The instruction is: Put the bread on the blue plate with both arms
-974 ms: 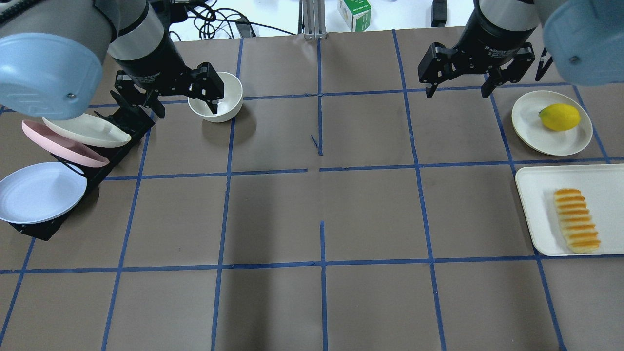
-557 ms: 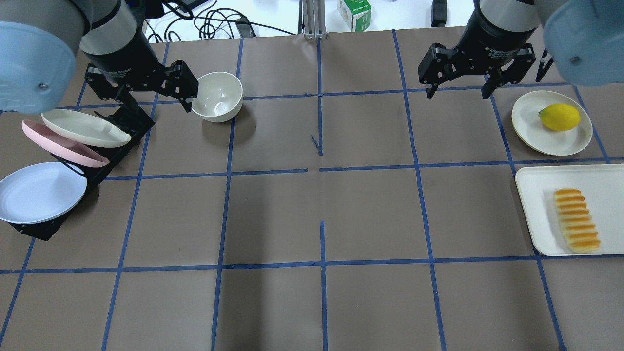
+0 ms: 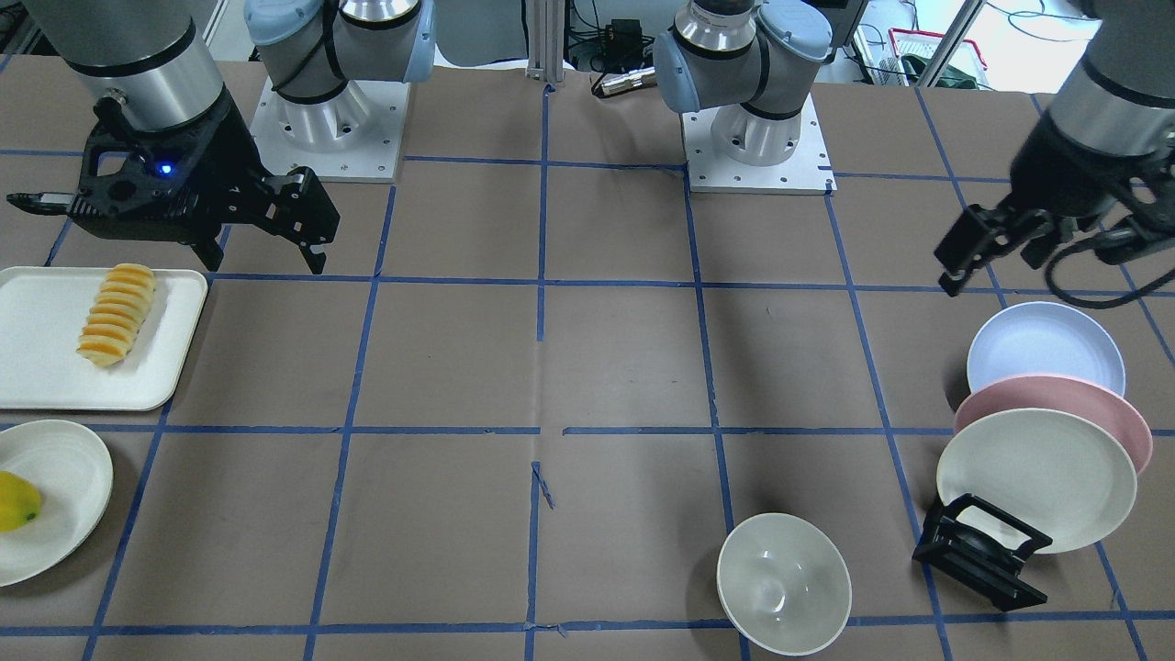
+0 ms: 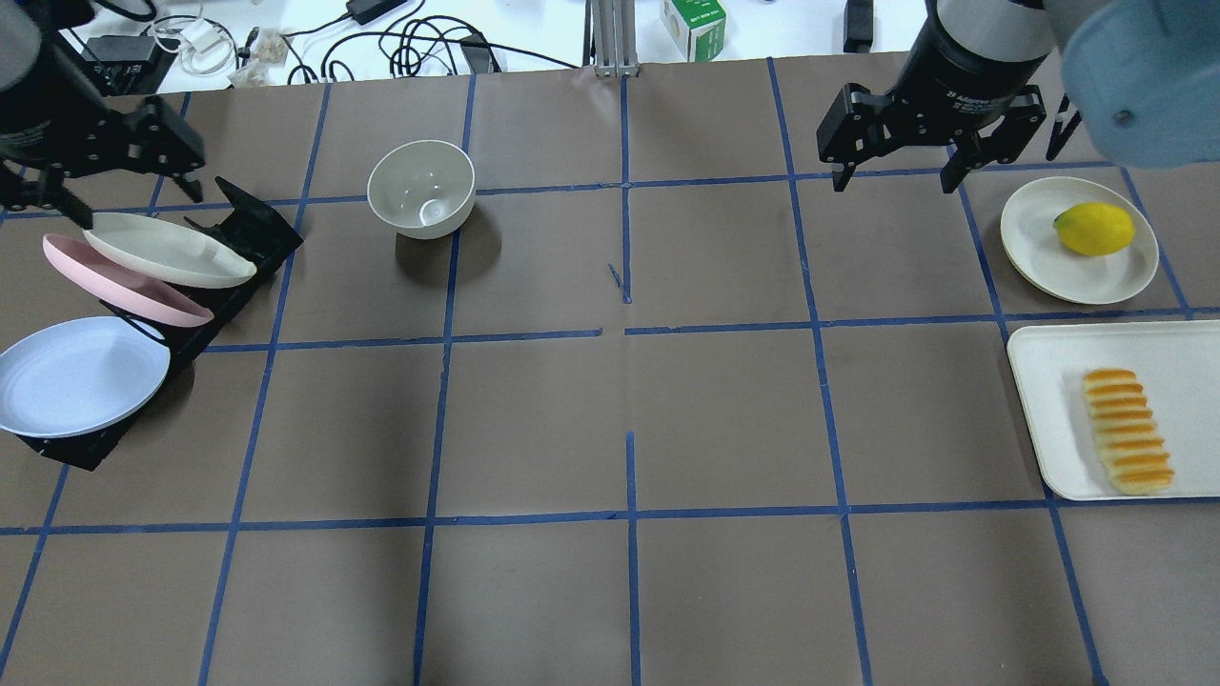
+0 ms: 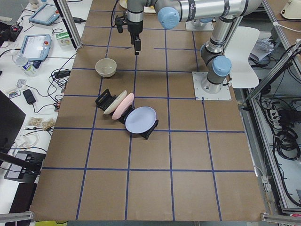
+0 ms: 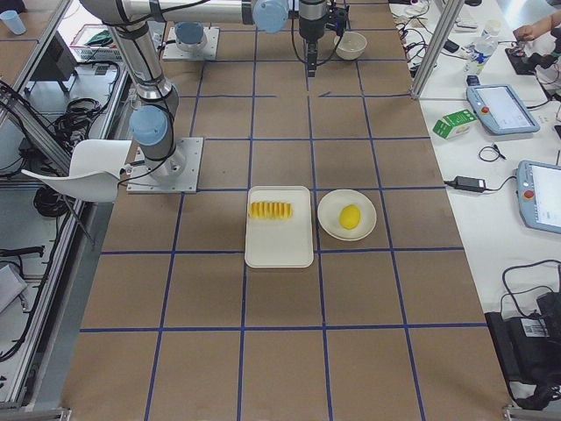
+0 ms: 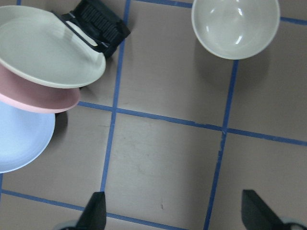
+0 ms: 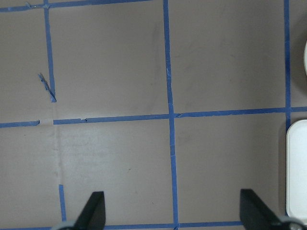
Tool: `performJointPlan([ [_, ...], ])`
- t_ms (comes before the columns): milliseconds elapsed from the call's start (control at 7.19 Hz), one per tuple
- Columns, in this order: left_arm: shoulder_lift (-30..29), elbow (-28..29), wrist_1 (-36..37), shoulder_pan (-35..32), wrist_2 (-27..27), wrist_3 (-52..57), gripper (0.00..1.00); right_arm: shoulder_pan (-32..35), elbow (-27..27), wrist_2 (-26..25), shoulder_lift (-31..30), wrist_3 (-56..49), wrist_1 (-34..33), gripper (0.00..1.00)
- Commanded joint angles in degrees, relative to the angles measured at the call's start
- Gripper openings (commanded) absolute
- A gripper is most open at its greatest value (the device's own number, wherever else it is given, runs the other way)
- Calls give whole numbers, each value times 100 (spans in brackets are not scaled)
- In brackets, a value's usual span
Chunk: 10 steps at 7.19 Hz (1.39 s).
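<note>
The bread [image 4: 1128, 431] lies on a white tray [image 4: 1048, 381] at the right edge of the table; it also shows in the front view [image 3: 115, 314]. The blue plate [image 4: 76, 376] leans in the nearest slot of a black rack [image 4: 250, 229] at the left; it also shows in the front view [image 3: 1045, 347] and the left wrist view [image 7: 19, 143]. My left gripper [image 4: 133, 195] is open and empty, above the far end of the rack. My right gripper [image 4: 894, 173] is open and empty at the far right, away from the bread.
A pink plate [image 4: 124, 286] and a cream plate [image 4: 162, 250] stand in the same rack behind the blue one. A white bowl [image 4: 421, 188] sits right of the rack. A lemon [image 4: 1094, 229] lies on a cream plate [image 4: 1039, 238] beyond the tray.
My left gripper has moved left, from over the white bowl to the far end of the plate rack. The right gripper has stayed in place.
</note>
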Motion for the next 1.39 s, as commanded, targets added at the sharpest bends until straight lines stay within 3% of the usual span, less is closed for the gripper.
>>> performJointPlan([
  [0, -162, -64, 151, 1390, -10, 232, 100, 0, 0, -6, -2, 1, 2, 100],
  [278, -582, -309, 457, 2496, 235, 278, 100, 0, 0, -6, -2, 1, 2, 100],
  [417, -863, -650, 1260, 2763, 227, 329, 100, 0, 0, 29, 6, 1, 19, 100],
  [557, -1171, -888, 1982, 2792, 201, 582, 100, 0, 8, 20, -2, 1, 19, 100],
  [974, -1568, -1102, 2050, 2792, 297, 375, 95, 0, 17, 55, -2, 1, 28, 100],
  [1113, -1700, -1102, 2059, 2810, 306, 383, 86, 0, 78, 64, -11, 1, 19, 100],
  [1252, -1744, -1076, 2050, 2819, 350, 409, 63, 0, 96, 73, -11, 1, -42, 100],
])
